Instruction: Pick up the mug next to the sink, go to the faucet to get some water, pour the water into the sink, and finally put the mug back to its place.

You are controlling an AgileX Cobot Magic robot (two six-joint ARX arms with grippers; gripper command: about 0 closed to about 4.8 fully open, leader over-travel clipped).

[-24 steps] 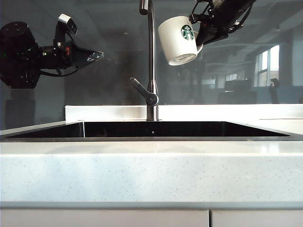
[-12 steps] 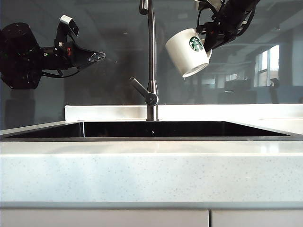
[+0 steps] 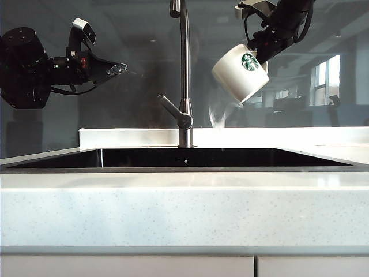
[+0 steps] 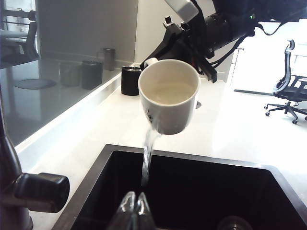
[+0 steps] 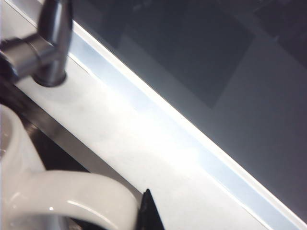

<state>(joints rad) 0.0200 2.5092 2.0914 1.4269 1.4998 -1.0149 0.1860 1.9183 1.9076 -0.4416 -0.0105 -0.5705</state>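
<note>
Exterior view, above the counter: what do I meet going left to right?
Left gripper, shut and empty → faucet → stream of water falling toward the sink → tilted mug → right gripper holding it.

Tilted mug (image 3: 241,72) in right pincer (image 3: 260,51)

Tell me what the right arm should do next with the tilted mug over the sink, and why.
Probably keep tipping it a little further. The right gripper holds the mug by its handle, mouth angled down, and a thin stream of water is falling into the sink, yet liquid still shows inside the cup. The left gripper waits shut, away from the faucet.
</note>
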